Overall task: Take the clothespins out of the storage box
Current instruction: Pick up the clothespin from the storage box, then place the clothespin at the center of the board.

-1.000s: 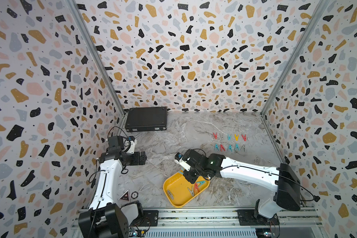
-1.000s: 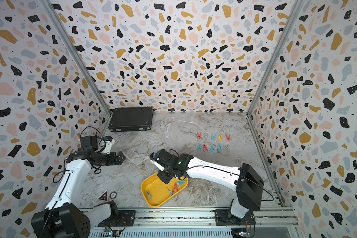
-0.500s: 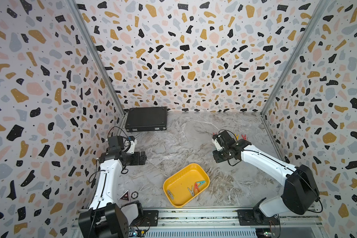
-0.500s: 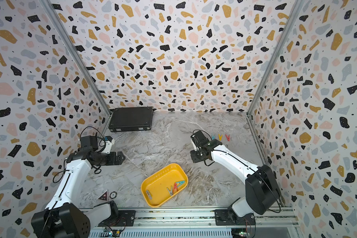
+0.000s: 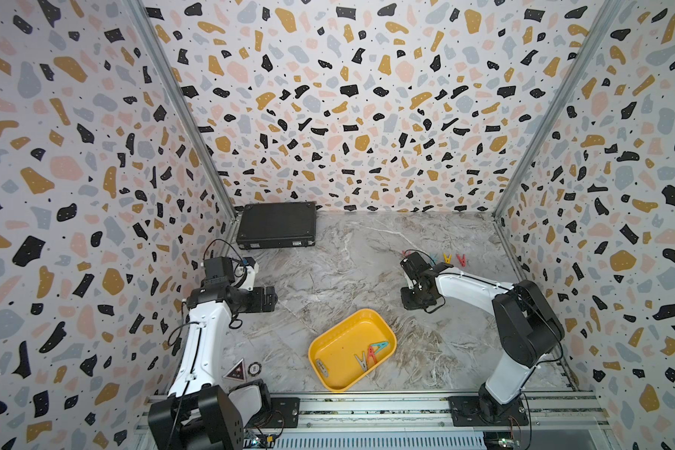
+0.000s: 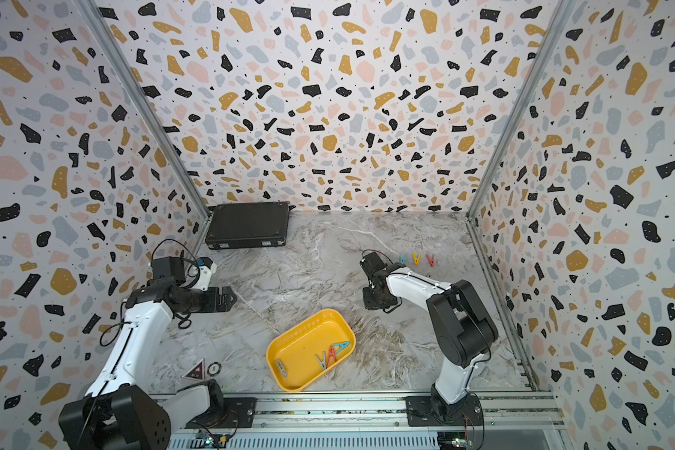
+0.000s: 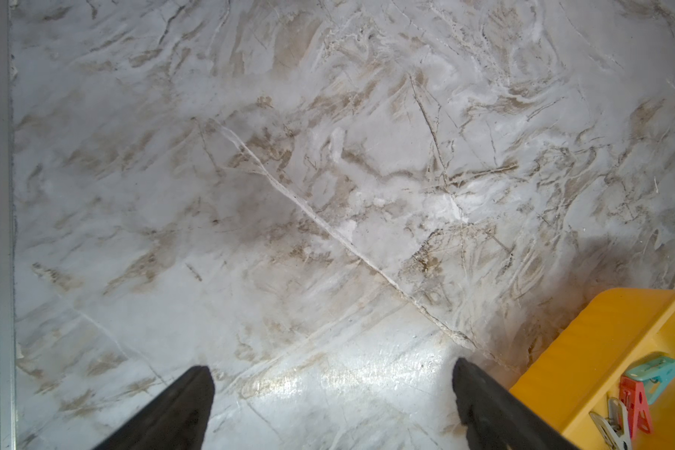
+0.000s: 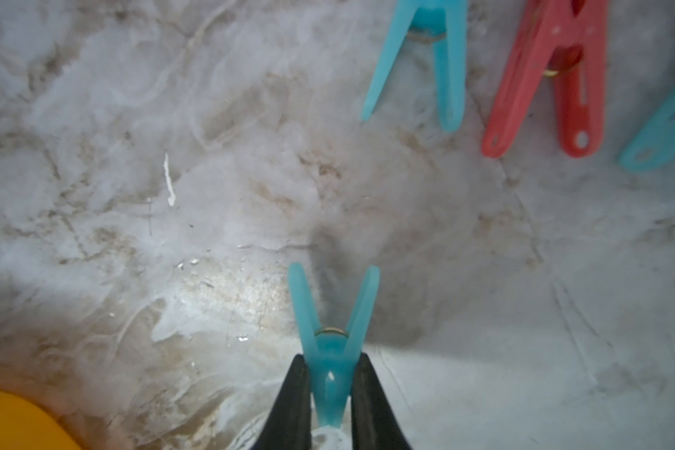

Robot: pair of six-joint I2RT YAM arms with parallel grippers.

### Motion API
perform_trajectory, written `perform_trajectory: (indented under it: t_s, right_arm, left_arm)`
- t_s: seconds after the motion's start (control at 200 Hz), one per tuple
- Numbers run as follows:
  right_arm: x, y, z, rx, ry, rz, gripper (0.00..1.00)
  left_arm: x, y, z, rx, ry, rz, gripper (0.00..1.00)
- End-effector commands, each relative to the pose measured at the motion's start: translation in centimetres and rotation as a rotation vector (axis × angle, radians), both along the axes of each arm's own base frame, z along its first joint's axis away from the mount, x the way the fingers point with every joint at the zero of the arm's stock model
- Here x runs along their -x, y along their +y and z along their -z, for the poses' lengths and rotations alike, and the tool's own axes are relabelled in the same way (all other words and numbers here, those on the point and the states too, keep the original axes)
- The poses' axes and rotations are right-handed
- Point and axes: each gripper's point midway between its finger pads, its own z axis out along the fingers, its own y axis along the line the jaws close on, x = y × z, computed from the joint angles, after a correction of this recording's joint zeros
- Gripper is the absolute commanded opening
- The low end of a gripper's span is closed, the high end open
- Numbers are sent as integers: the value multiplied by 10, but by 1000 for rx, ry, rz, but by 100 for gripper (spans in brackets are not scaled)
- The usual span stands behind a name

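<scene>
Right pincer [image 8: 330,366], clamped on a teal clothespin [image 8: 330,346], has swung from the yellow box [image 5: 338,343] to the far-right pegs [image 5: 447,258]; left pincer [image 7: 331,366] hangs apart over the tabletop [image 5: 347,272].

High top views look down; close wrist cameras both glimpse the storage box [image 7: 601,350].

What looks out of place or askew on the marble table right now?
Nothing is spilled or damaged. The shallow yellow plastic tray sits diagonal to the marble table edges, and three plastic clothespins inside it, grey, red and teal, lie bunched together.
</scene>
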Motion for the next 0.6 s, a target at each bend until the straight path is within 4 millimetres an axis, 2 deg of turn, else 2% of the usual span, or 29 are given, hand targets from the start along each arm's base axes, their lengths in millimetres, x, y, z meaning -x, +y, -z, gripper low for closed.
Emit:
perform_trajectory:
  t_s: [0.0,0.27,0.471,0.591]
  right_arm:
    - [-4,-8,5,32,-2,56,10]
    - [-5,-19,11,90,2,81,13]
    - [-5,-21,16,101,14,85,16]
    - [-3,-19,15,89,18,87,21]
  left_arm:
    - [-3,0,-7,-8,-33,10,100]
    - [-3,-1,-7,-5,-34,11,100]
    - [-3,-1,-8,-4,-36,12,100]
    - [-2,-2,-9,-4,-39,13,100]
